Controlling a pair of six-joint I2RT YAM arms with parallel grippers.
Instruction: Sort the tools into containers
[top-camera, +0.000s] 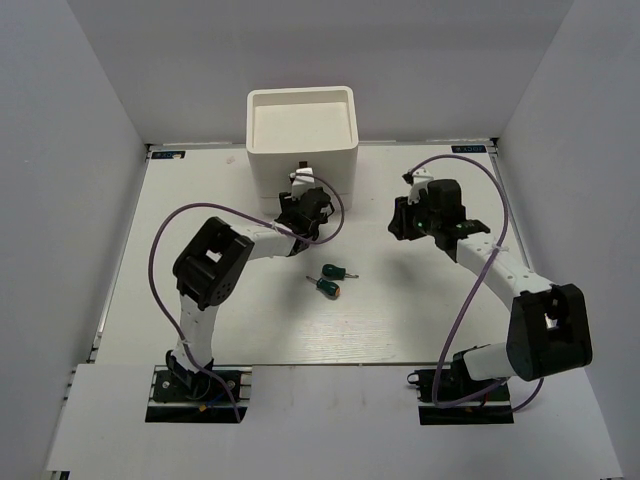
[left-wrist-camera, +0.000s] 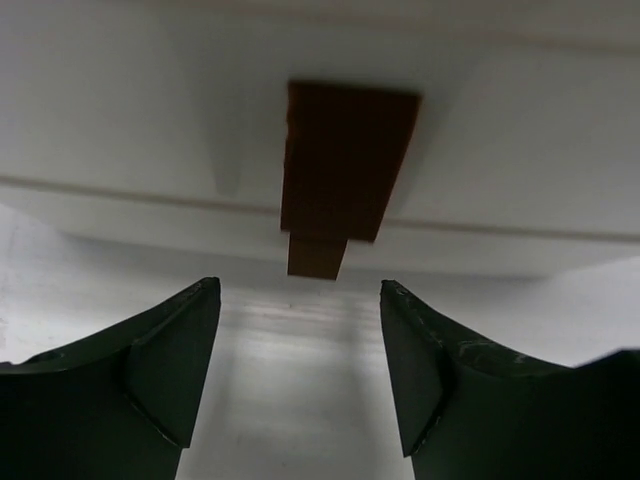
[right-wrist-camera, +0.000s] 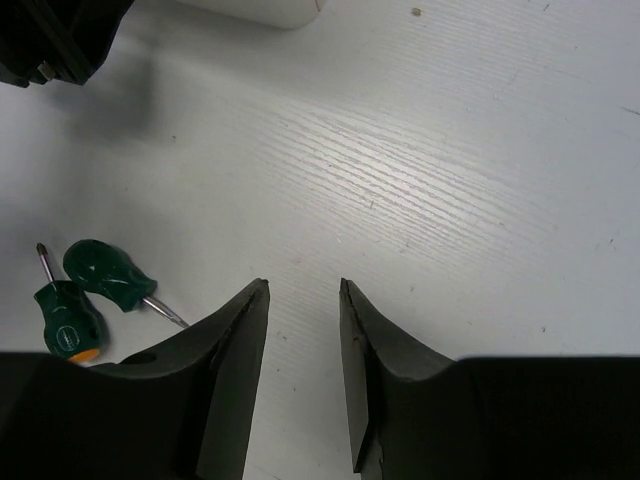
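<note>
At the front face of the white organizer (top-camera: 300, 130), my left gripper (left-wrist-camera: 298, 300) stands with its jaws spread wide and nothing between them. The brown drawer handle (left-wrist-camera: 345, 170) is just ahead, a little above the gap. My right gripper (right-wrist-camera: 303, 300) hovers over the counter (right-wrist-camera: 450, 150), jaws only narrowly apart and holding nothing. The two stubby green screwdrivers (top-camera: 331, 279) lie close together on the counter between my arms, well apart from the organizer.

I judge the main risk to be on the left. The handle sits higher than my fingertips, so closing here could catch only its lower lip or miss it. A pull on so poor a hold could slip off, or drag the whole organizer forward instead of the drawer.

Only the left wrist view shows how handle and jaws line up; from overhead the handle is a mere speck by my wrist. Only the overhead view shows the tray top and both arms together. The right wrist view adds that the screwdrivers point roughly opposite ways, and that one has an orange butt.
</note>
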